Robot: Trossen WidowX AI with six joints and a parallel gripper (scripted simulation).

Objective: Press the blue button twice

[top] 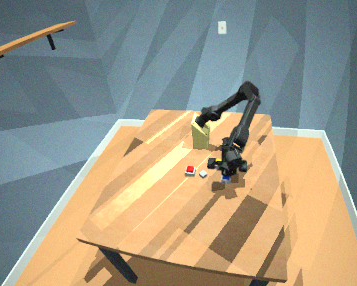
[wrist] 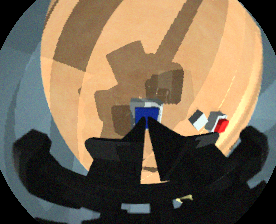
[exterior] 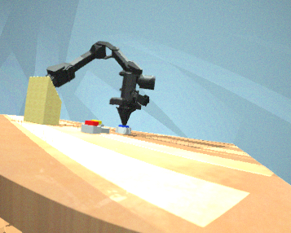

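Grey-blue walls (top: 138,60) patterned with angular facets enclose the room. 1 wooden shelf (top: 30,37) on dark brackets is mounted on the left wall, and 1 small white wall plate (top: 221,27) sits on the back wall. A wooden table (top: 153,220) with dark legs stands on a tan floor (top: 58,240) edged by a pale border (top: 63,200).

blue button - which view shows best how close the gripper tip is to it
The exterior view: side-on, the shut gripper points straight down onto the blue button. The wrist view shows the button just past the fingertips. From the top the arm mostly hides it.
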